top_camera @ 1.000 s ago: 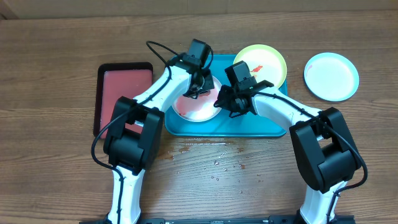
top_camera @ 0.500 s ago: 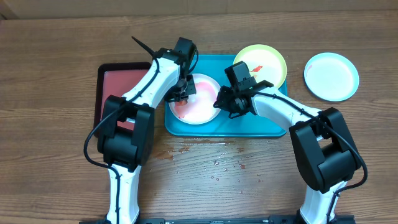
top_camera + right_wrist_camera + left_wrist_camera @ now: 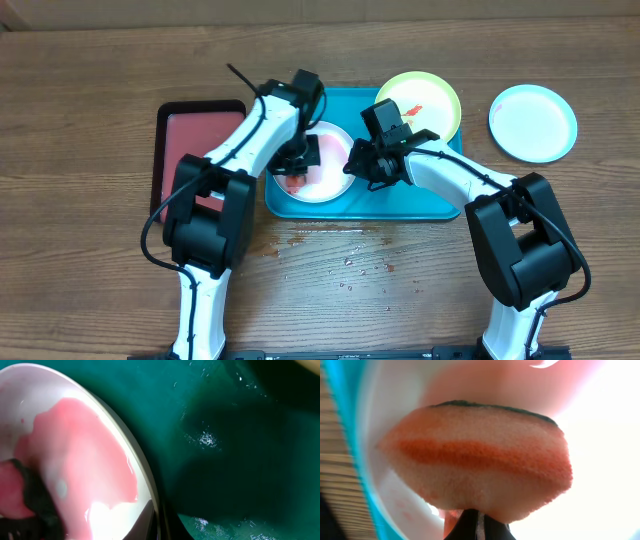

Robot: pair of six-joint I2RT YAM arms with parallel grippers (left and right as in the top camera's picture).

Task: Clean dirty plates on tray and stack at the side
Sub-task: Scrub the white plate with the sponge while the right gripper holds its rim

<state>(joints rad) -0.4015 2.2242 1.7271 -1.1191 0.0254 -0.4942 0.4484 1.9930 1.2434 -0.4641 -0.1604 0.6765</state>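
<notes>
The white plate (image 3: 333, 152), filmed with pink sauce, lies on the left half of the teal tray (image 3: 400, 198). My left gripper (image 3: 298, 165) is shut on an orange-stained sponge (image 3: 293, 181) that presses on the plate's left part. In the left wrist view the sponge (image 3: 480, 470) fills the frame above the left gripper (image 3: 477, 529). My right gripper (image 3: 355, 165) is shut on the white plate's right rim (image 3: 150, 495), seen as the right gripper (image 3: 159, 522) in the right wrist view. A yellow-green plate (image 3: 430, 98) with a red smear sits at the tray's back right. A light blue plate (image 3: 533, 122) lies on the table to the right.
A red tray with a black rim (image 3: 200, 150) lies left of the teal tray. Drops of water and sauce (image 3: 340, 252) spot the wooden table in front of the tray.
My left gripper has swept the sponge from the white plate's back right across to its left and then toward its front. The right gripper has kept still on the rim.
</notes>
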